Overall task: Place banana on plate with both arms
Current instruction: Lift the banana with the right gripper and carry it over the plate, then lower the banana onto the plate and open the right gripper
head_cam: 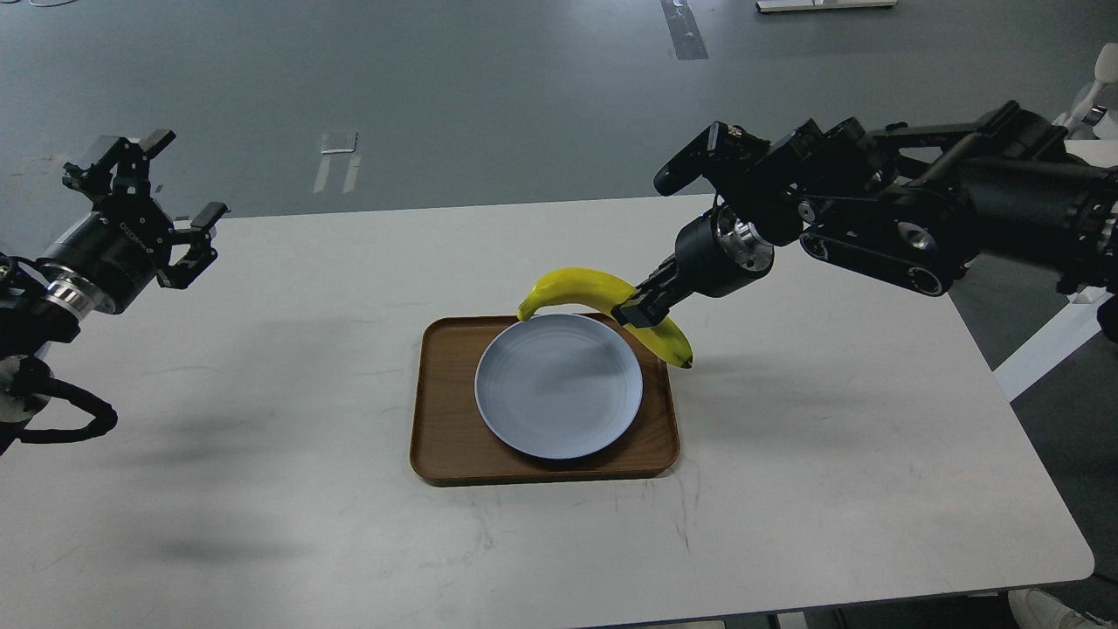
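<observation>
The curved bright yellow banana (590, 286) is pinched mid-length by the black two-finger right gripper (636, 312), held in the air over the far right rim of the round pale blue-grey plate (558, 386), w/ the plate sat on a rectangular brown wooden tray (445, 437). The black left gripper (166, 188) is spread wide, well apart at the white table's (306, 524) left edge.

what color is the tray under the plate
Brown, with a wood-like finish. The tray shows clearly in the head view, under the pale blue-grey plate.
</observation>
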Controlling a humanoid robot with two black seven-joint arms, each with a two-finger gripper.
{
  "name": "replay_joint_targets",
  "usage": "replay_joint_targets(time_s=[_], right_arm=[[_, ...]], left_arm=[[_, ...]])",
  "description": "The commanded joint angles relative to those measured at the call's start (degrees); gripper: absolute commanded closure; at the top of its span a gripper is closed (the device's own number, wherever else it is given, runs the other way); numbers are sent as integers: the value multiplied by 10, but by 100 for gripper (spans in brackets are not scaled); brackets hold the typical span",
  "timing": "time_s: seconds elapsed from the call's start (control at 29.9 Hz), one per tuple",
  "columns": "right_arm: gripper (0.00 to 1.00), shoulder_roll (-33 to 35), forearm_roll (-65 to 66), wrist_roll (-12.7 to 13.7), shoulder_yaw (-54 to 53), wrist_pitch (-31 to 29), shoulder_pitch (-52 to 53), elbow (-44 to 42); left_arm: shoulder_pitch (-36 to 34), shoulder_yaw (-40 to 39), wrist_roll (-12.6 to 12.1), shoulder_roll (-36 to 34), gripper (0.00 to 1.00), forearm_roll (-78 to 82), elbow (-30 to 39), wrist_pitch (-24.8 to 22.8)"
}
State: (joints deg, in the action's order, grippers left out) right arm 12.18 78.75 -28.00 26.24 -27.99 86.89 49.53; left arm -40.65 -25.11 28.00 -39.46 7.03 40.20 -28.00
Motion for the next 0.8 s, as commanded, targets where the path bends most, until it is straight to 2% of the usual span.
replay_joint_targets(time_s=[0.0,0.2,0.43,0.6,0.77], right_arm=[[100,-57,-43,0,28,0,-7,-25],[100,-103,-68,0,51,0,-18,-51],[100,-122,-69,0,60,0,-39,-75],[96,-122,-69,0,64,4,-43,-86],[89,-122,-70,0,63,8,-50,-97]], left_arm=[[0,0,0,-2,2,0,0,0],[0,0,0,-1,2,0,1,0],[0,0,0,-1,2,0,1,0],[0,0,0,-2,2,0,1,0],[0,-1,0,-2,2,0,1,0]])
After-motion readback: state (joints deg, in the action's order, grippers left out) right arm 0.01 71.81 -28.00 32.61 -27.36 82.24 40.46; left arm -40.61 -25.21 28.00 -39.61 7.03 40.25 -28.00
